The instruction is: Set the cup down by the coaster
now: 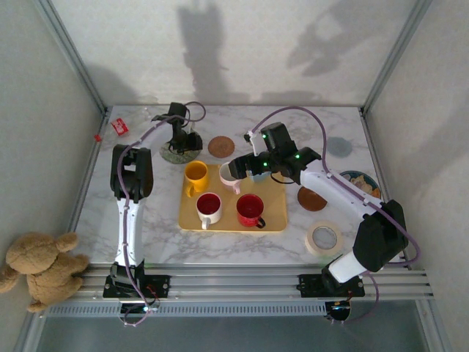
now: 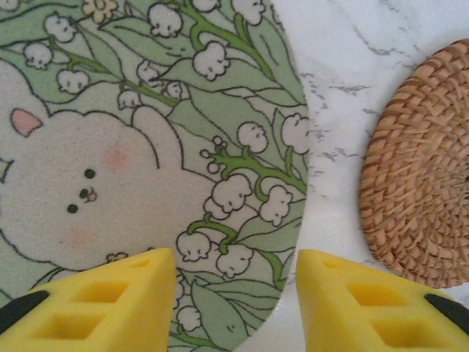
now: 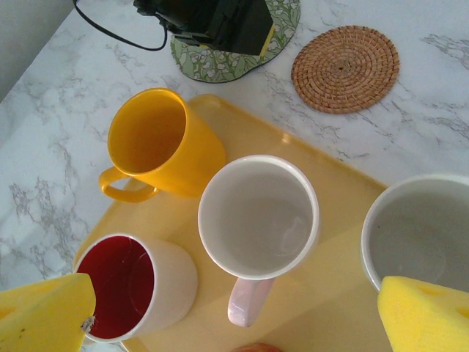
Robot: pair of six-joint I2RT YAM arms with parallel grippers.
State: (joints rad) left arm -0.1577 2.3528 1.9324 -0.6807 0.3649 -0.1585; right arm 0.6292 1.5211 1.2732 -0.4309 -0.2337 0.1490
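**Tray and cups.** Yellow tray (image 1: 275, 224), centre of the white marbled surface (image 1: 234, 246). On it, upright and close together:
- yellow cup (image 3: 157, 143)
- pink-handled white cup (image 3: 258, 216)
- red-lined white cup (image 3: 128, 286)
- red cup (image 1: 250, 210)

All of them stand apart from every coaster.

**Right hand** (image 3: 234, 323). Fingers spread wide, holding nothing, above the tray. The pink-handled white cup is directly below, between the fingertips. The yellow cup and the red-lined white cup crowd it on one side.

**Left hand** (image 2: 234, 301). Fingers parted with nothing between them, low over the edge of the rabbit coaster (image 2: 110, 147), which lies just beyond the tray's far edge. The woven coaster (image 2: 421, 169) lies beside it, with a strip of bare marble between the two.

**Other items.**
- Brown coaster (image 1: 312, 198), right of the tray.
- Grey disc (image 1: 339, 147), far right.
- Picture coaster (image 1: 360, 182), partly under the right arm.
- Tape roll (image 1: 323, 238), near right.
- Red packet (image 1: 119, 127), far left corner.
- Teddy bear (image 1: 40, 268), off the near left corner.

**Room.** Pale walls on three sides with metal corner posts. The arms' shadows fall on the back wall.

**Views.** The left wrist view gives the rabbit coaster's print, a white rabbit among lily-of-the-valley, where from above it reads as a greenish disc. The right wrist view adds a pale-rimmed cup (image 3: 421, 235) at its right edge, cut off by the frame.
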